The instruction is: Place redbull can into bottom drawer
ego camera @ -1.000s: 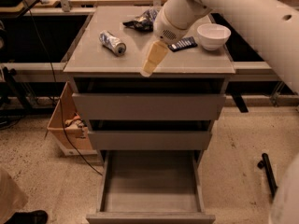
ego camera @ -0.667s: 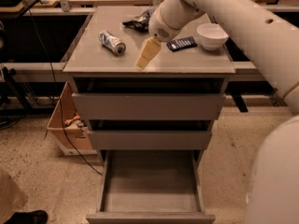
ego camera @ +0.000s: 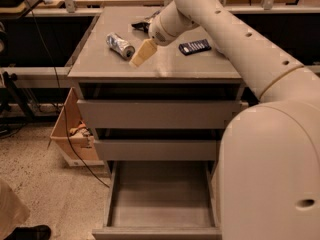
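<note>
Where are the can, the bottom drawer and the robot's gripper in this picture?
can (ego camera: pixel 120 46): camera view, middle of its side.
bottom drawer (ego camera: pixel 160 200): camera view, its bare floor.
gripper (ego camera: pixel 138 58): camera view, near its tip, close beside the can.

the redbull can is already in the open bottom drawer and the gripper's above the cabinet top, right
No. In the camera view the redbull can lies on the cabinet top, close beside the gripper. The bottom drawer is open, with no can in it.
</note>
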Controlling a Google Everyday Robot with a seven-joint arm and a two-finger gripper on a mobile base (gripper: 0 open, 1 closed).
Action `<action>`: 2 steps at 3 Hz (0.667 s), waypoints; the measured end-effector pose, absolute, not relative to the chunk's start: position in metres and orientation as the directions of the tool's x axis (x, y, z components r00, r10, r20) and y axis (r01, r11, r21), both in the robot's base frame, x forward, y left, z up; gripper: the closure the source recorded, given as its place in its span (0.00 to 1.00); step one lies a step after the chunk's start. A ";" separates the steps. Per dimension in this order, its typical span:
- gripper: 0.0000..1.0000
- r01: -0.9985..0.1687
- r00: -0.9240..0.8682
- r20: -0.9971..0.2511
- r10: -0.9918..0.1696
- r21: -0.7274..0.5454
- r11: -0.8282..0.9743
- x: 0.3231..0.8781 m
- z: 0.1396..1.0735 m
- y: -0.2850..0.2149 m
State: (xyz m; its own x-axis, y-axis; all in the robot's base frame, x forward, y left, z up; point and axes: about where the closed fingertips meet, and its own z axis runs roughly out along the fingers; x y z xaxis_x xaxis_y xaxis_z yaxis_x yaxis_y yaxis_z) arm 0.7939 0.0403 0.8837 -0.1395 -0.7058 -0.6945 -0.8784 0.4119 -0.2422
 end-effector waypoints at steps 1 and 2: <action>0.00 -0.848 -0.207 -0.747 -0.631 -0.184 0.497 0.828 0.873 0.059; 0.00 -0.833 -0.265 -0.777 -0.571 -0.114 0.542 0.844 0.866 0.079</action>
State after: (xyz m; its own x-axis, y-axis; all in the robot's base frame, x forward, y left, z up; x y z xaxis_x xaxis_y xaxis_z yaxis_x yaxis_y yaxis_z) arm 0.8444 0.0791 0.8663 -0.2653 -0.5707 -0.7771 -0.8326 0.5420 -0.1138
